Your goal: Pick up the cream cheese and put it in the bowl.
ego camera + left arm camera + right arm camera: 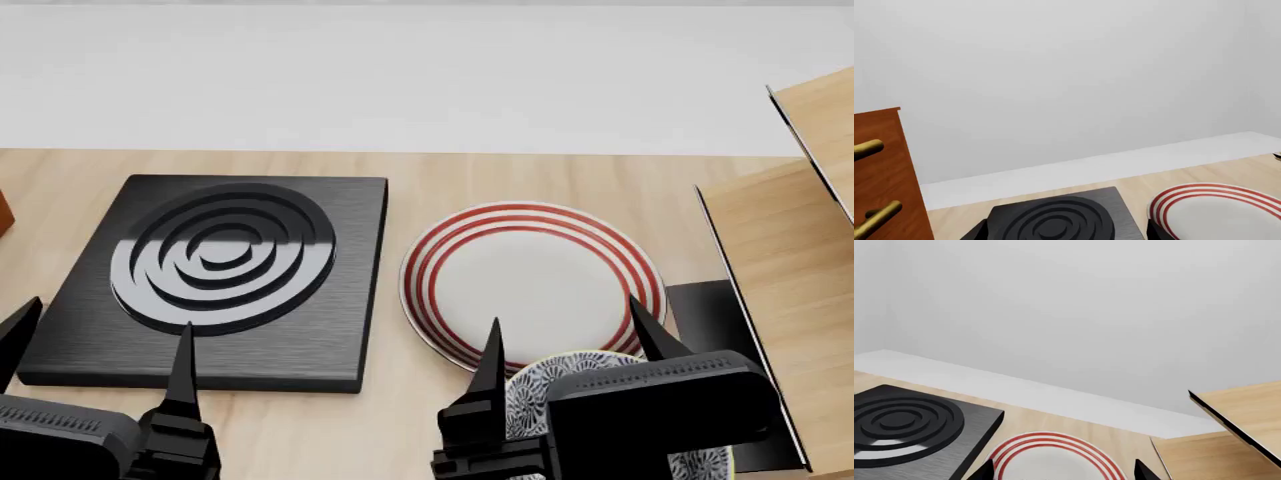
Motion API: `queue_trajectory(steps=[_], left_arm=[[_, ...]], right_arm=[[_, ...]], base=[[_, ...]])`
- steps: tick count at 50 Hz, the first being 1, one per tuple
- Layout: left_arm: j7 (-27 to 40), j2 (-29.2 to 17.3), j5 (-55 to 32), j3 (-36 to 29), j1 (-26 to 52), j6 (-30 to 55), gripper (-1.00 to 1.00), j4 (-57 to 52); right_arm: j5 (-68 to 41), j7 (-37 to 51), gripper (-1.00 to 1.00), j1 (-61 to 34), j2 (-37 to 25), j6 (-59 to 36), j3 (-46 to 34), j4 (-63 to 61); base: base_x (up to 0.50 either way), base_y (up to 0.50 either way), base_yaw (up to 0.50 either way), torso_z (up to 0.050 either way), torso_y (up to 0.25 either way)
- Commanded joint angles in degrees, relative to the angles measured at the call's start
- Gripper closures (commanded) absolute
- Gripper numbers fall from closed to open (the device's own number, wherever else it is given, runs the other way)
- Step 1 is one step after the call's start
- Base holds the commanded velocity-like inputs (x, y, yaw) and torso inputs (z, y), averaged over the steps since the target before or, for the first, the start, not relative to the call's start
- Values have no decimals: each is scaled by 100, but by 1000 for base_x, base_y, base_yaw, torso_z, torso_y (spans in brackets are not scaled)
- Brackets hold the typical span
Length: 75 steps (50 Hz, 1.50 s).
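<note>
table: wood | on it: burner plate, striped plate, bowl

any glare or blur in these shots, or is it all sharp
Head view: all sharp, with a pale sheen across the left of the black ringed burner. Both wrist views: crisp too, evenly lit, mostly blank grey wall; the striped plate shows no glare.

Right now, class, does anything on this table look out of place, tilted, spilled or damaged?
Nothing stands out. The red-striped plate lies flat beside the black burner plate, which sits square on the wooden table. The patterned bowl is mostly hidden behind the right gripper. The cream cheese is not in view.
</note>
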<state>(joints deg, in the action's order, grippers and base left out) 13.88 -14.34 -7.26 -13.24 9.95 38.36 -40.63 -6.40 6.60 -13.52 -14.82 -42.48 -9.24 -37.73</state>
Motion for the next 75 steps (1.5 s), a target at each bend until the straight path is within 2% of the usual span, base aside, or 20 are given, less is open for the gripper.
queue_trajectory(steps=[1,25,41,75], left_arm=[[41,-34,-52,22,6,118,-100,-131],[122,-65,-47,-69,-37,-55,-100,-59],[185,-94,-43,-123,-37,-59,-100,-68],[289,-163,-82,-151,-18,-61,-100,-20]], right_arm=[[-101,1,-100,-139,-22,-299,25,-104],[-332,-306,-100,-545,-467,-1158,23,-759],[-710,-676,-100,-1010,-852,-2175,103,-1324],[-1553,-1622,-100,-1932,-1560,-3583,37,-1470]], base=[[0,0,0,0,0],[0,0,0,0,0],[0,0,0,0,0],[0,0,0,0,0]])
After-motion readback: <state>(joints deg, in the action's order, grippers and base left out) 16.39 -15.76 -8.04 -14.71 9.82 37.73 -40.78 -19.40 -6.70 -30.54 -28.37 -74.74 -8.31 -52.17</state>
